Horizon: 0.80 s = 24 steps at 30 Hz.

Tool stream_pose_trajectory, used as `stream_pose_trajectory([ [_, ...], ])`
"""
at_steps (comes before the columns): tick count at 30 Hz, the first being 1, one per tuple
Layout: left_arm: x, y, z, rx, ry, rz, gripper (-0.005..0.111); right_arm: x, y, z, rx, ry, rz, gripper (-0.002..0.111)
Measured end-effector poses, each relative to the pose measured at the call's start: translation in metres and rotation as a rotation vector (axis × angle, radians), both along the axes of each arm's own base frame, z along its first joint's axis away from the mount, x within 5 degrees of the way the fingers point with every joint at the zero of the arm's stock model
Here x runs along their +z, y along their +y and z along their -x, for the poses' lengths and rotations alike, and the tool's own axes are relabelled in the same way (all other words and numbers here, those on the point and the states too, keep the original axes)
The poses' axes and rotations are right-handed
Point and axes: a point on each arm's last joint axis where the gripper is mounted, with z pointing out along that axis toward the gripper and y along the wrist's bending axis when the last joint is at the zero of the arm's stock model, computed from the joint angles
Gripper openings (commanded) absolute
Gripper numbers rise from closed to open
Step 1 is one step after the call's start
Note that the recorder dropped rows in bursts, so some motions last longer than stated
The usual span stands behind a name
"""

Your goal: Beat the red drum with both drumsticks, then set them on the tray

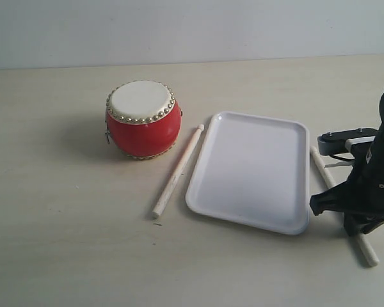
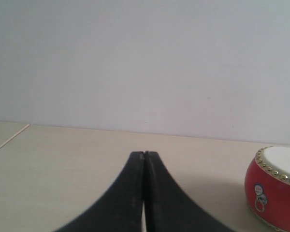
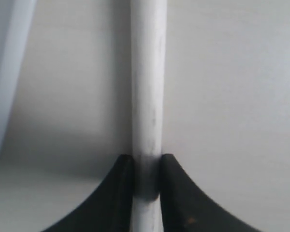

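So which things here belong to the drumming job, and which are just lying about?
Job: red drum; tray; left drumstick; right drumstick, clamped in the right gripper.
Lying about: nothing; only the table besides.

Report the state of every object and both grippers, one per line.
Red drum: upright on the table, skin up, untouched.
Left drumstick: lying flat between drum and tray, not held.
Right drumstick: beside the tray's right edge, gripped by the right gripper.
Tray: flat on the table, nothing on it.
Left gripper: fingers shut, holding nothing.
Right gripper: fingers shut on the right drumstick.
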Motion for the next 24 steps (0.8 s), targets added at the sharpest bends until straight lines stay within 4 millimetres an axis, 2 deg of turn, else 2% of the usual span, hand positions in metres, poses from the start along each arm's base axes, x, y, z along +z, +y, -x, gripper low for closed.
stream_pose_trajectory([
  [1,0.000,0.000,0.000,0.000,0.000,0.000,0.000,0.000,0.000,0.000,0.000,0.000,0.000,0.000],
  [6,0.000,0.000,0.000,0.000,0.000,-0.002,0.000,0.001,0.000,0.001,0.000,0.003,0.001,0.000],
  [10,0.001,0.000,0.000,0.000,-0.006,-0.002,0.000,0.014,0.000,0.001,0.000,-0.044,-0.010,0.000],
  [12,0.002,0.000,0.000,-0.002,-0.026,0.041,0.000,0.026,-0.001,0.002,0.000,-0.085,-0.019,0.000],
  [17,0.006,0.000,0.000,-0.024,-0.080,0.414,0.000,0.060,-0.003,0.011,0.026,-0.176,-0.032,0.000],
  [24,0.014,0.000,0.001,-0.050,-0.174,0.527,0.000,0.107,-0.009,0.034,0.068,-0.305,-0.050,0.000],
])
